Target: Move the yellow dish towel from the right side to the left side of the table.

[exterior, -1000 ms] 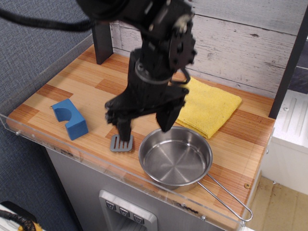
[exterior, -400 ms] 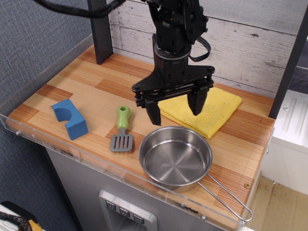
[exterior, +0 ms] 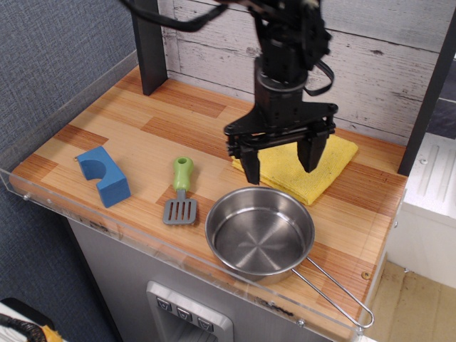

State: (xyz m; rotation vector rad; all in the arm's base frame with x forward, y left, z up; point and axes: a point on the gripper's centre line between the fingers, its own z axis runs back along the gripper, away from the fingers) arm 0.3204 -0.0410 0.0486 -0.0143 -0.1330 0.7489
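Note:
The yellow dish towel point(exterior: 322, 171) lies folded flat at the back right of the wood-plank table point(exterior: 128, 125), just behind the steel pan. My black gripper point(exterior: 280, 162) hangs over the towel's front left part, fingers pointing down and spread wide apart, open and empty. One fingertip point(exterior: 251, 173) is near the towel's left edge, the other point(exterior: 309, 161) is over its middle. The arm hides the towel's back left part.
A steel pan point(exterior: 260, 231) with a wire handle sits at the front right. A green-handled grey spatula point(exterior: 181, 191) lies left of it. A blue block point(exterior: 104, 175) sits at the front left. A clear acrylic rim point(exterior: 142, 239) edges the table; a dark post point(exterior: 148, 44) stands at the back.
My gripper has moved away from over the spatula, right and back, from the front middle of the table to above the yellow towel. The spatula is now uncovered. The jaws stay open.

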